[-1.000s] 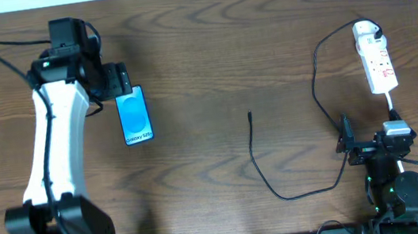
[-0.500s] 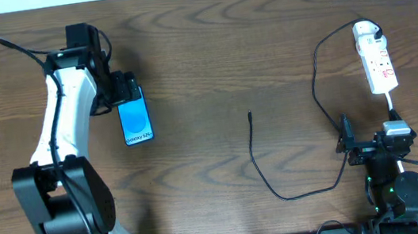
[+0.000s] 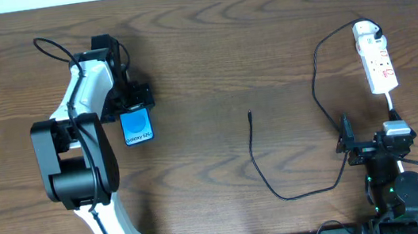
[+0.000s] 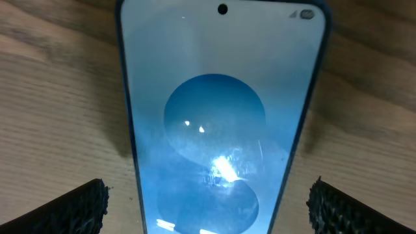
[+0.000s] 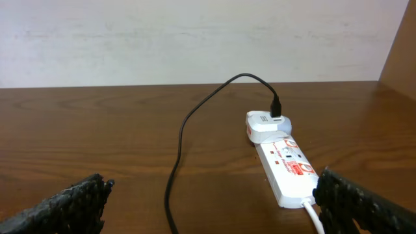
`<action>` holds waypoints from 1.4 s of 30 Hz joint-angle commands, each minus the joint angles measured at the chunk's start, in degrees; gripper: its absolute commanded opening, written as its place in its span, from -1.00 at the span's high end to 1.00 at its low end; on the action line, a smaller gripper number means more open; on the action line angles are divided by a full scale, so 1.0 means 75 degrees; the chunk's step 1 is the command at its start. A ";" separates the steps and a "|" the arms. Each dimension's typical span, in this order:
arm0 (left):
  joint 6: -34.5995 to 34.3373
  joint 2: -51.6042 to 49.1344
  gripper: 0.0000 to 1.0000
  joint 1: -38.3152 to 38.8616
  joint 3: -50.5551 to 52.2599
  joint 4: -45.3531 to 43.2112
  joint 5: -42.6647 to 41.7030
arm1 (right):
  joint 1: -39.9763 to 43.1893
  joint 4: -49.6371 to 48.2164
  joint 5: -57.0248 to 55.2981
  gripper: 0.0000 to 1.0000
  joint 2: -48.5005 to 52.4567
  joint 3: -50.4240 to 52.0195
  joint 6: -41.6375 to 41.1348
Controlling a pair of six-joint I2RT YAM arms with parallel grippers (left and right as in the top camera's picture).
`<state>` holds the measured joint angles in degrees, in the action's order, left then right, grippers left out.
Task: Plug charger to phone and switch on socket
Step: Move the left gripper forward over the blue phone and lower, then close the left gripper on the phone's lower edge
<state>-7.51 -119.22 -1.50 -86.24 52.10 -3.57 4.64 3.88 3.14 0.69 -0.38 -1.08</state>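
Two sets of jaws here, and both are released right now. The left jaws hang over the phone (image 3: 137, 126), which lies flat on the worktop (image 3: 208, 45) in the left half, closer to the far edge than the near one, screen lit blue. In the left wrist view the fingertips (image 4: 71, 209) sit either side of the phone with bare wood between each one and its edge, so nothing's gripped. The right jaws are spread wide too, down by the near right corner, with nothing between them. The socket (image 3: 376, 60) lies along the right edge up toward the far right corner, with the white adapter (image 3: 365, 31) plugged into its far end. The charger (image 3: 251, 140) cable loops from there toward the near edge and back up. Its plug tip (image 3: 249, 114) rests around mid-worktop, well apart from the phone.
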 commanded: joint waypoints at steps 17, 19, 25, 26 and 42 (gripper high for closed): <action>-0.0038 -0.0434 -0.96 -0.0003 -0.0009 -0.0201 -0.0041 | -0.0012 0.0029 0.0000 -0.98 -0.0041 0.0009 -0.0079; -0.0032 -0.0434 -0.96 -0.0003 0.0012 -0.0192 -0.0041 | -0.0012 0.0029 0.0000 -0.99 -0.0041 0.0009 -0.0079; -0.0035 -0.0437 -0.96 -0.0003 0.0140 -0.0230 -0.0041 | -0.0012 0.0029 0.0000 -0.99 -0.0041 0.0009 -0.0079; -0.0035 -0.0437 -0.96 -0.0003 0.0140 -0.0239 -0.0041 | -0.0012 0.0029 0.0000 -0.98 -0.0041 0.0009 -0.0079; -0.0012 -0.0437 -0.96 -0.0003 0.0143 -0.0300 -0.0041 | -0.0012 0.0029 0.0000 -0.99 -0.0041 0.0009 -0.0079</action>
<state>-7.49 -121.73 -1.50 -86.06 49.87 -4.21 4.64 3.88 3.14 0.69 -0.38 -1.08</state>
